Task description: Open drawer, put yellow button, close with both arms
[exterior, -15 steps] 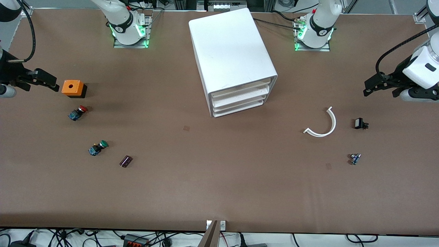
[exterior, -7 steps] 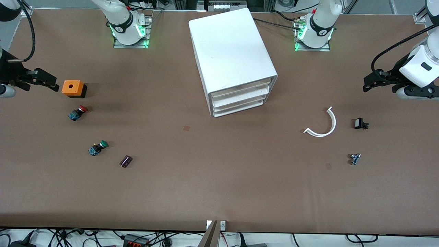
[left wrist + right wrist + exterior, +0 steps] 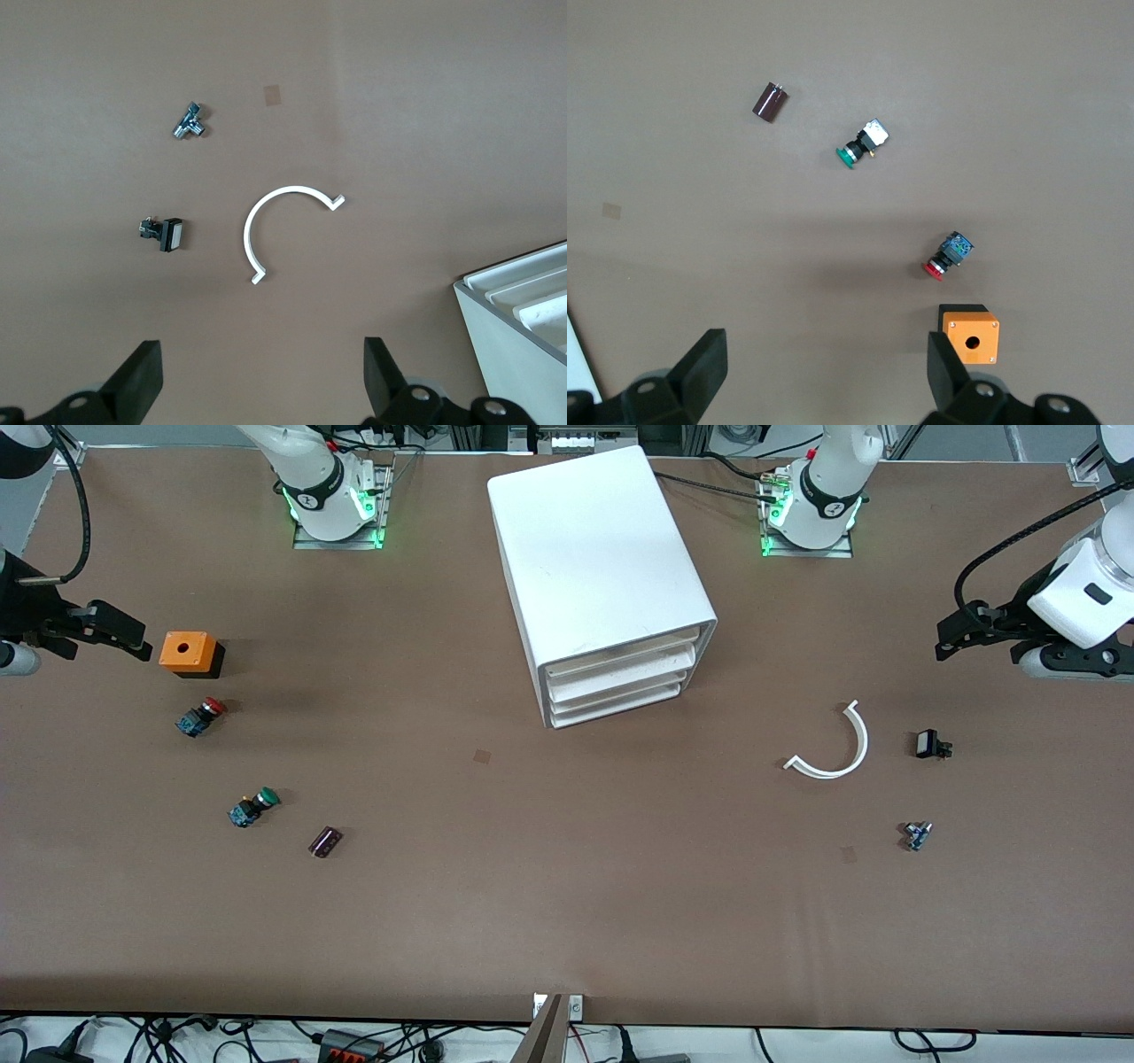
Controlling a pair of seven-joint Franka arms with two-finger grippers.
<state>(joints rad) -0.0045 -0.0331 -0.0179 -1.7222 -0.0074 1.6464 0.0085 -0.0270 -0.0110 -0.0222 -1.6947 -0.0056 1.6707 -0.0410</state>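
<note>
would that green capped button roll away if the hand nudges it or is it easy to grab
The green-capped button lies on its side on the table, so its round cap could probably let it roll in a short arc. The blocky blue body should likely stop it going far. It looks small and light, so a nudge may spin it; gripping across the body seems safer.

Brown table point(image 3: 567, 921) with white cabinet point(image 3: 595, 558), orange box point(image 3: 188, 653), red-capped button point(image 3: 200, 716), green-capped button point(image 3: 252, 807), white arc point(image 3: 833, 746).

Robotics lab — brown-covered table point(image 3: 567, 921), bolted arm bases point(image 3: 337, 505) lit green, cables point(image 3: 354, 1041) along the edge
</note>
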